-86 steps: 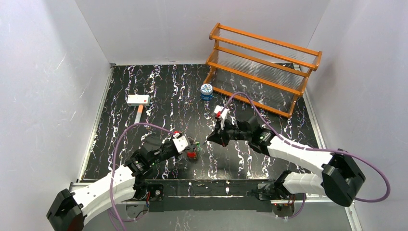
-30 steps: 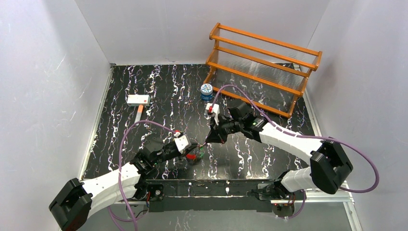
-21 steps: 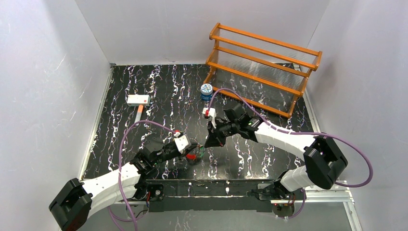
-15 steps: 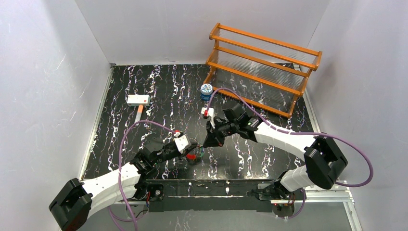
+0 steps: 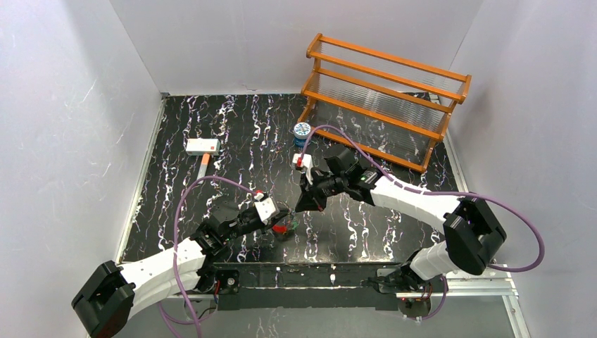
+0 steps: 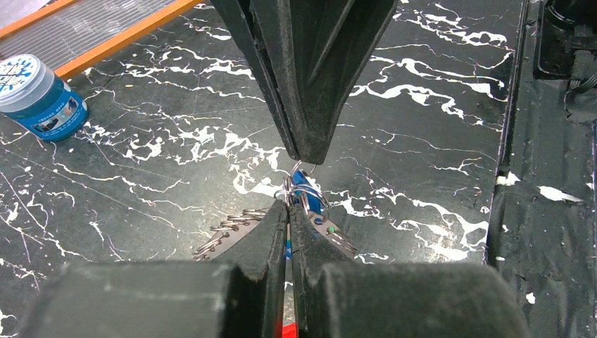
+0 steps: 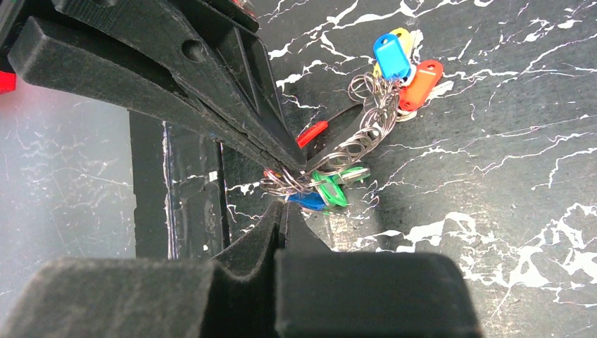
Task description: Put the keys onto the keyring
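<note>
Black marbled counter (image 5: 232, 127): bare stretches at 9 and 11 o'clock; its front edge lies close behind the work at 6 o'clock.
Left fingers (image 6: 271, 239): together, clamped on the chain of thin silvery wire rings (image 7: 366, 116) at 6 o'clock.
Right fingers (image 6: 310, 70): together, tips at the chain, just above the left tips; whether they pinch wire I cannot tell.
Small keys with coloured heads (image 7: 331, 186): attached along the chain, lying on the counter.
Top view only: white-headed, orange-handled mallet (image 5: 202, 149) at 10 o'clock, well apart; the keys are a mere red-green speck.
Right wrist view only: the chain's full run, with blue, yellow and red heads at its far end, and green, blue and red bunched under the tips.
Left wrist view: one blue head beyond the tips; small round blue tin (image 6: 39, 95) at 10 o'clock, near the orange wooden rack (image 6: 105, 32) at 11 o'clock.
</note>
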{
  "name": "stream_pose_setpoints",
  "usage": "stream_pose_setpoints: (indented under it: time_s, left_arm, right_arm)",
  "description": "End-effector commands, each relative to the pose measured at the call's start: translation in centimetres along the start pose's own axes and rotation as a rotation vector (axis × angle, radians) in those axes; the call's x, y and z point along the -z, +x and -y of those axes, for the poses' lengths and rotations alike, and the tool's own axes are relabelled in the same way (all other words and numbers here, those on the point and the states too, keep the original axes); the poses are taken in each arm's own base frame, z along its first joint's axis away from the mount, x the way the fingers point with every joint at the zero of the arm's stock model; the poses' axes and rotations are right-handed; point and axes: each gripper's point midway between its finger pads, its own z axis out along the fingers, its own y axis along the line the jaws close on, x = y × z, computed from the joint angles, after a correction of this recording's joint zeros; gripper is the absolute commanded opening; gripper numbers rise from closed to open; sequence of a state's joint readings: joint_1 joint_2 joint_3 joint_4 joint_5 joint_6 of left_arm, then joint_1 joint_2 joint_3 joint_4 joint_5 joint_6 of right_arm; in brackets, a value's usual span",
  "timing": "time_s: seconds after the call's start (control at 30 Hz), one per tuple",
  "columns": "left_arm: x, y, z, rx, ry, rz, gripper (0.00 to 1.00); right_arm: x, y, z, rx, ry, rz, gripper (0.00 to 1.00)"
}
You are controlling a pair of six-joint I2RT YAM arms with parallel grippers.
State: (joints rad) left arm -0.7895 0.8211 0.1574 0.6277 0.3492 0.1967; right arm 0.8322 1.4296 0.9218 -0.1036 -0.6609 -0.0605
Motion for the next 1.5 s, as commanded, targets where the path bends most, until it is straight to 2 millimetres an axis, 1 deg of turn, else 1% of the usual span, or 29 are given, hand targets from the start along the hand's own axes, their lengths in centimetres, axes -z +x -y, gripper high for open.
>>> stream_pose_setpoints:
  time_s: [0.0, 0.2, 0.37, 0.8, 0.97, 1.17, 1.47]
  left_arm:
    - [-0.1, -1.2, 0.0, -0.011, 0.005, 0.044, 0.0]
    - [-0.1, -1.3, 0.0, -0.012, 0.005, 0.044, 0.0]
    - [-0.2, -1.3, 0.0, -0.013, 0.007, 0.044, 0.0]
    - [-0.3, -1.2, 0.0, -0.014, 0.011, 0.038, 0.0]
    - [-0.3, -1.2, 0.0, -0.013, 0.01, 0.039, 0.0]
    - [-0.3, -1.1, 0.1, -0.009, 0.01, 0.038, 0.0]
    - [-0.3, -1.0, 0.0, -0.008, 0.008, 0.036, 0.0]
  right_arm:
    - [-0.2, -2.4, -0.3, 0.068, -0.017, 0.043, 0.01]
    - [-0.6, -2.4, -0.9, 0.078, -0.056, 0.038, 0.01]
    - [-0.9, -3.2, -1.0, 0.094, -0.055, 0.047, 0.01]
    - [-0.5, -4.2, -1.1, 0.119, -0.043, 0.073, 0.01]
    - [-0.5, -4.3, -1.3, 0.122, -0.054, 0.075, 0.01]
    - [-0.6, -3.9, -1.3, 0.114, -0.058, 0.065, 0.01]
    - [-0.7, -4.2, -1.9, 0.12, -0.095, 0.07, 0.01]
